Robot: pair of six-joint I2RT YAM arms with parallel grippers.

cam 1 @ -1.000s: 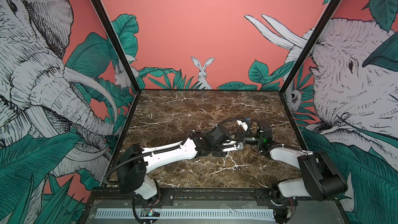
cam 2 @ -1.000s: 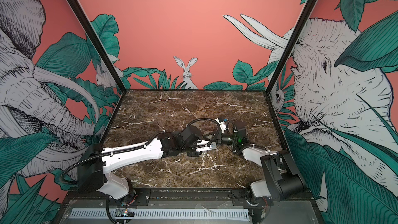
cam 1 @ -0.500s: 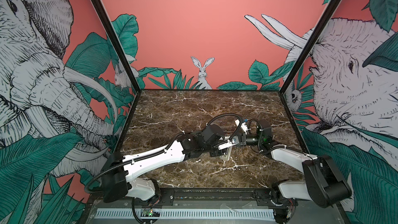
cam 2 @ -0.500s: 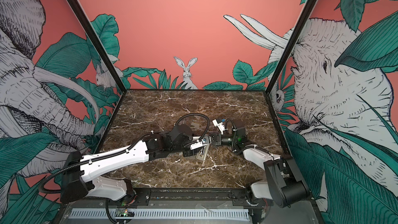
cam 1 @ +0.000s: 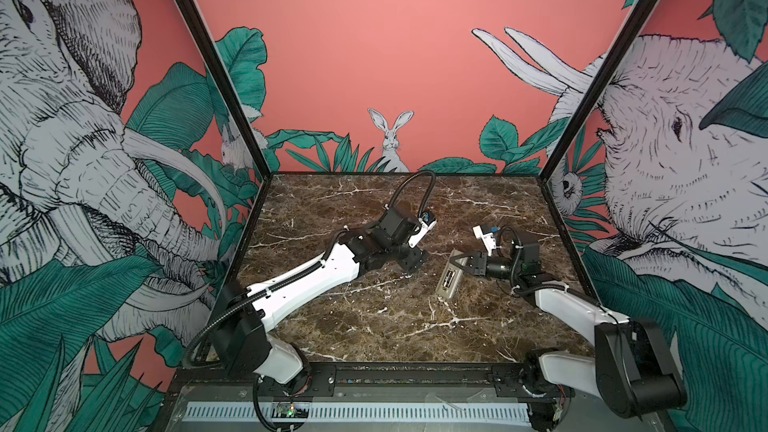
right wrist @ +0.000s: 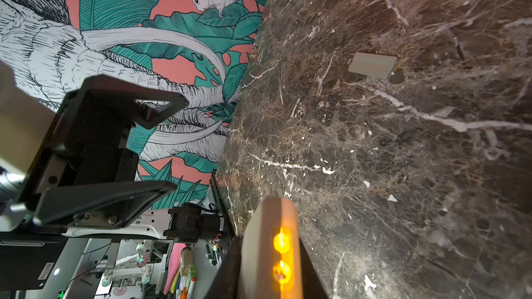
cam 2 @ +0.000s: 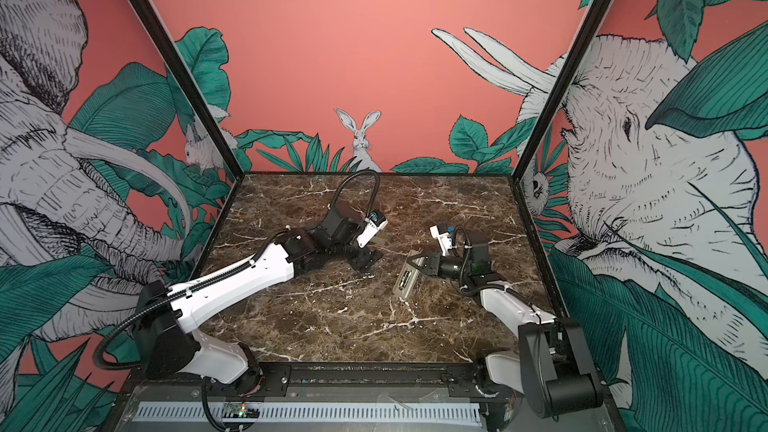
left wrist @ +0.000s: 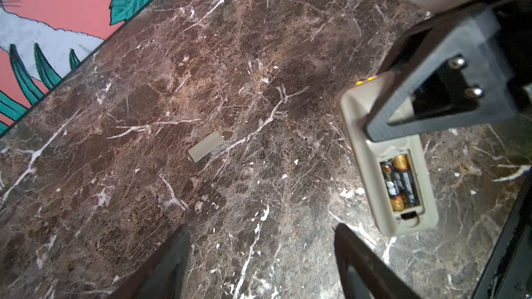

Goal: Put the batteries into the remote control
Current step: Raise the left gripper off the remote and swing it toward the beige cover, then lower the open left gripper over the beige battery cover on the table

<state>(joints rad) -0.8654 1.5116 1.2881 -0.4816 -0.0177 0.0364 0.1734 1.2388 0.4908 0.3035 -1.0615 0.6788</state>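
Both batteries (left wrist: pixel 399 183) sit side by side in the open recess on the back of the remote control (cam 1: pixel 449 280), which lies back-up just toward 3 o'clock of the table (cam 1: pixel 374 326) centre in both top views. Its long axis runs from about 1 to 7 o'clock. Your right gripper (cam 1: pixel 460 263) is clamped on the 1 o'clock end. I cannot tell whether the free end rests on the marble. Your left gripper (left wrist: pixel 260 240) hangs at 9 o'clock of the remote, fingers spread, holding nothing. The cover plate (left wrist: pixel 206 146) lies loose on the table, well apart from the remote. Risks, as I read them: nothing retains the cells, so tipping or jolting the remote could spill them. A pinch at one end is a long lever, so pressing near the recess may pivot the body. The flat plate may skid under your fingers.
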